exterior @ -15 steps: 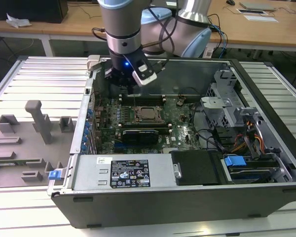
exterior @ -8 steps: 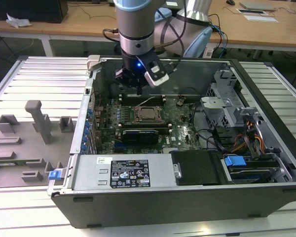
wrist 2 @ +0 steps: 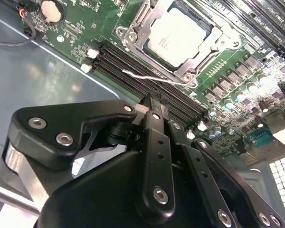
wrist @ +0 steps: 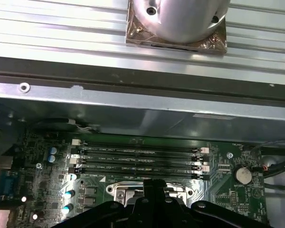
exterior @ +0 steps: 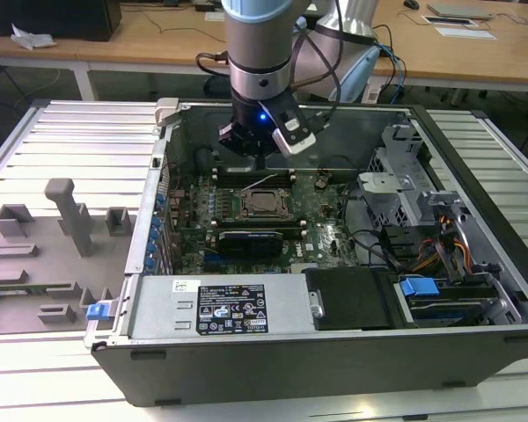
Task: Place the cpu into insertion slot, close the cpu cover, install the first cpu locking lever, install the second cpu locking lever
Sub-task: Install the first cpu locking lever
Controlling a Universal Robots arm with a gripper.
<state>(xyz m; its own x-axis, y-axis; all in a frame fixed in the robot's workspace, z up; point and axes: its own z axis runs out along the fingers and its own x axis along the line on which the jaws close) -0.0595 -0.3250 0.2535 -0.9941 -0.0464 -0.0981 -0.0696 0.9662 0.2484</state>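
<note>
Arm's parked over the open computer case (exterior: pixel 475 132), upper middle of the exterior view. The gripper (exterior: pixel 260 156) hangs just above the board, a bit behind the insertion slot (exterior: pixel 245 204) and not touching it. In both wrist views the gripper (wrist 2: pixel 151 102) (wrist: pixel 152 187) looks clenched, tips pressed together with nothing I can see between them.

The cpu (wrist 2: pixel 178 34) is already sitting in the socket with its silvery top facing up. The cpu cover (wrist 2: pixel 145 19) looks like it's lying down around the chip, but one corner of the socket is cut off by the frame edge in the second wrist view, so I can't say whether it's fully flat. There's a thin pale wire-like thing (wrist 2: pixel 147 76) running across the memory slots (wrist 2: pixel 133 64) next to the socket. Could be a lever, could be a stray cable, honestly can't tell.

In the first wrist view the socket is mostly hidden behind the gripper body, and only a sliver of metal frame pokes out below the memory slots (wrist: pixel 137 159). In the exterior view the socket's too small to make out any levers. A black expansion card (exterior: pixel 251 239) sits just in front of it.
</note>
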